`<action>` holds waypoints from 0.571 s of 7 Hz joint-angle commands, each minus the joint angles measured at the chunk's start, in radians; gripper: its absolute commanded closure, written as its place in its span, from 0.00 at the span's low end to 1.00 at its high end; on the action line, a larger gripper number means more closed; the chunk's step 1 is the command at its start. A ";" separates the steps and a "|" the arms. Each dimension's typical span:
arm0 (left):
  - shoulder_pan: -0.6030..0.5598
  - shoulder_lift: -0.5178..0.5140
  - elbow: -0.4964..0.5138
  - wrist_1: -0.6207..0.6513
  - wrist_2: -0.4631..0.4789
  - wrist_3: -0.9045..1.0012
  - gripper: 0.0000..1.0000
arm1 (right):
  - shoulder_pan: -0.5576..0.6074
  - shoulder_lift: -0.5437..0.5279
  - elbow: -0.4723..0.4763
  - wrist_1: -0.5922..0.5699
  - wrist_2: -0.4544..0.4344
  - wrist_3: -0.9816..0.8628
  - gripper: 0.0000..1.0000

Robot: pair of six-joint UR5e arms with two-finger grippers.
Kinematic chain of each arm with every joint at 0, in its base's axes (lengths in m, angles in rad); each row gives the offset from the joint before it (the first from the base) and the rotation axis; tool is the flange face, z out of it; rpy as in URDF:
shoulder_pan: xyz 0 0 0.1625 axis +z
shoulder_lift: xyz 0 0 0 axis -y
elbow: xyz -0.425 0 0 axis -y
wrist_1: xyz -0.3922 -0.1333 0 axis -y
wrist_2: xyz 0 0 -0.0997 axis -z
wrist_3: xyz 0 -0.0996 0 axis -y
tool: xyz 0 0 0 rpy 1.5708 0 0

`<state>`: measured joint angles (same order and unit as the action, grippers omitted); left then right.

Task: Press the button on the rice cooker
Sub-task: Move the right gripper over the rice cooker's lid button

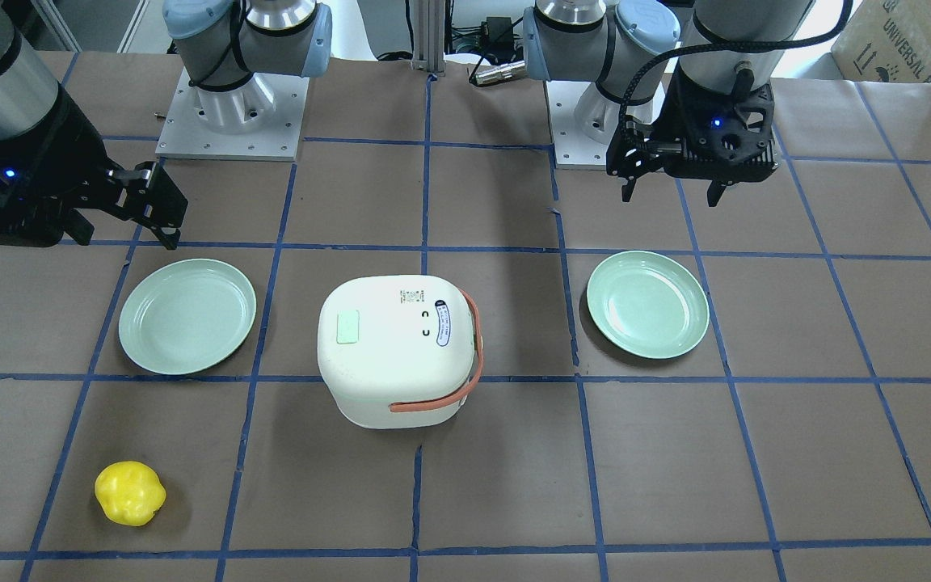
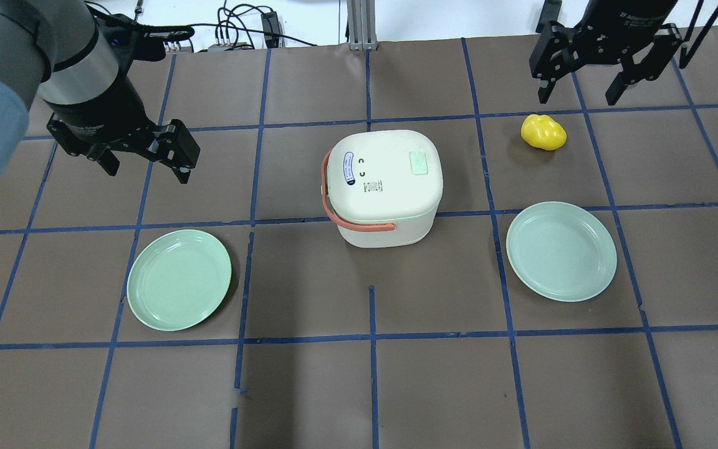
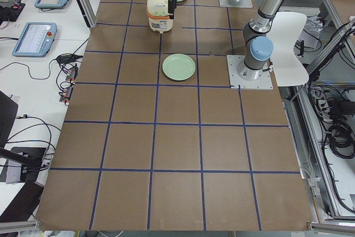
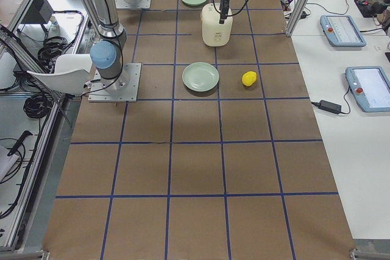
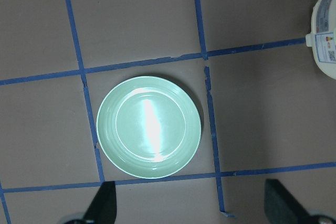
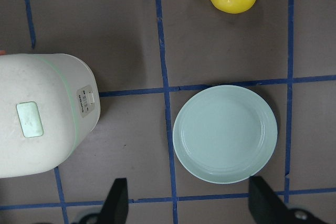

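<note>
The left hand (image 2: 147, 163) hangs above the tabletop with its two black fingers spread wide and nothing between them. Its wrist camera looks straight down on a round pale green plastic plate (image 5: 148, 127). The right hand (image 2: 577, 93) hovers at the far side, likewise spread and empty, above and near a second pale green plate. Neither hand touches anything.

Between the two arms, near the middle of the brown paper-covered tabletop (image 2: 309, 386) with its blue tape grid, stands the small white rounded-square rice cooker (image 2: 384, 181). Its lid is shut, and its orange strap handle (image 2: 329, 209) lies down around the side toward the left arm. A pale green rectangular patch (image 2: 419, 163) on the lid, on the right arm's side, looks like the button. A small tabbed panel (image 6: 86, 100) on the wall below it could be the button instead; I cannot tell for sure.

The cooker looks like a light, hard, smooth plastic shell, so I judge that a sideways push would slide it. The press should come straight down with one fingertip or the fingers pressed together, and no grasp is needed. If it needs steadying, the other hand could brace the opposite wall, not the floppy strap.

With the lid shut, whatever the cooker holds is hidden. The first plate and the second pale green plate (image 2: 561, 251), on the right arm's side, each hold nothing.
</note>
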<state>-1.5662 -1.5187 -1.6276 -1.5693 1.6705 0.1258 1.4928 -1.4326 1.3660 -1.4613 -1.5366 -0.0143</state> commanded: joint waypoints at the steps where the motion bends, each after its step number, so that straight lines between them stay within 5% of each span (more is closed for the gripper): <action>1: 0.000 0.000 0.000 0.000 0.000 0.000 0.00 | 0.020 0.010 0.024 -0.054 0.013 0.002 0.95; 4: 0.000 0.000 0.000 0.000 0.000 0.000 0.00 | 0.148 0.040 0.071 -0.131 0.041 0.019 0.95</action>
<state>-1.5662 -1.5187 -1.6275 -1.5692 1.6705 0.1258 1.5937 -1.4048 1.4243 -1.5679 -1.5004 -0.0020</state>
